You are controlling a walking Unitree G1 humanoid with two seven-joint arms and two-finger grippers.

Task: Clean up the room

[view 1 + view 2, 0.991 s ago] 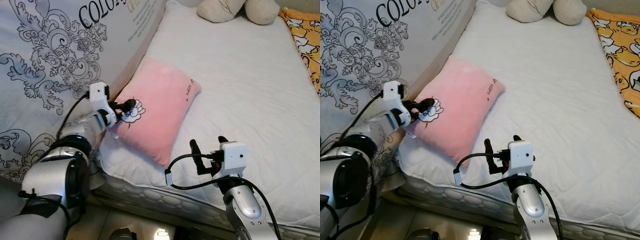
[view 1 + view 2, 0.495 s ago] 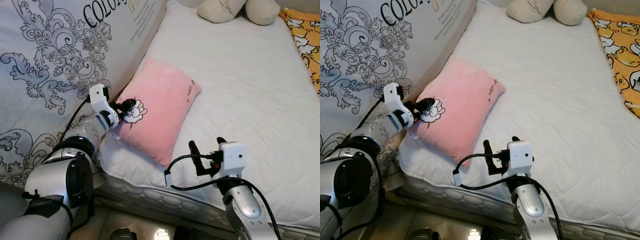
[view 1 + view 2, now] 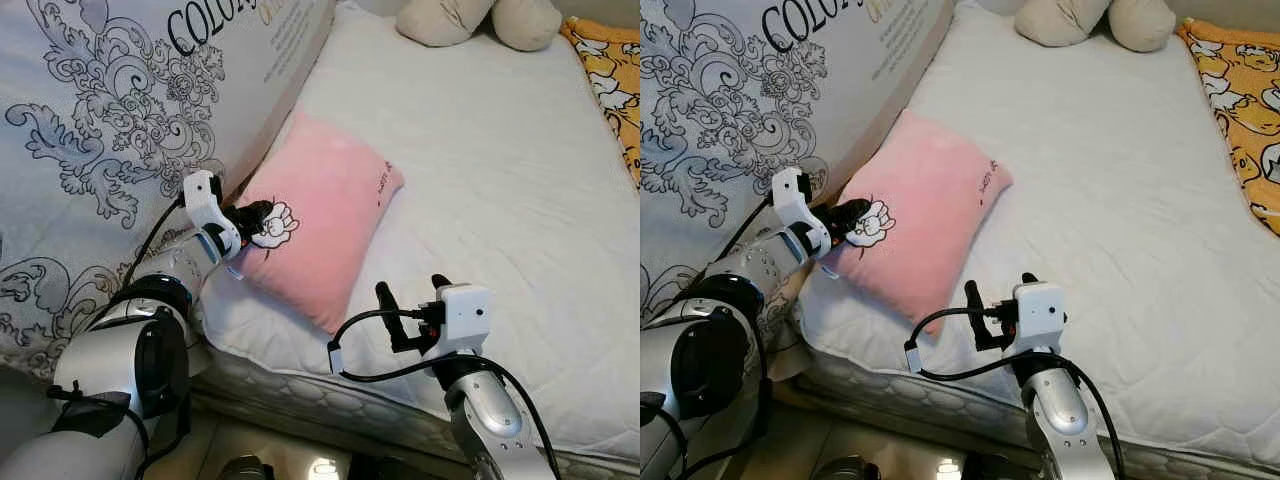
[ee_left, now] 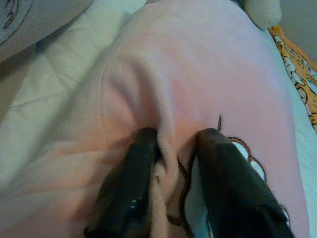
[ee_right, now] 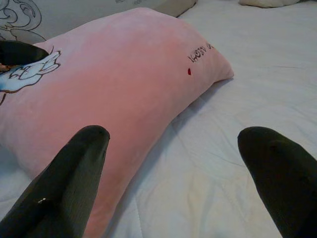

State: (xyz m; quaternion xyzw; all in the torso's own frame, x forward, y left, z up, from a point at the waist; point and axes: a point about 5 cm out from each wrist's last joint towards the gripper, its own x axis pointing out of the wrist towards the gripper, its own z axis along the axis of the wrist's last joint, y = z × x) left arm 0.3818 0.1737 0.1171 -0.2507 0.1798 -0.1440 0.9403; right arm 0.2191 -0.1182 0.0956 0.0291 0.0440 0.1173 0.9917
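Your left gripper (image 4: 173, 163) had its fingers pinched on a fold of the pink pillow (image 3: 320, 215), at the corner nearest the printed bedding (image 3: 110, 110); the left wrist view showed fabric bunched between them, which the head views could not resolve. Your right gripper (image 5: 173, 183) hovered above the white mattress (image 3: 1120, 190), fingers spread wide, just beside the pillow.

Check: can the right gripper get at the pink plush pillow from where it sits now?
Probably yes. The right gripper is open, hovering over bare white mattress beside the pink plush pillow, nothing between them. The left gripper already pinches the pillow's far corner.
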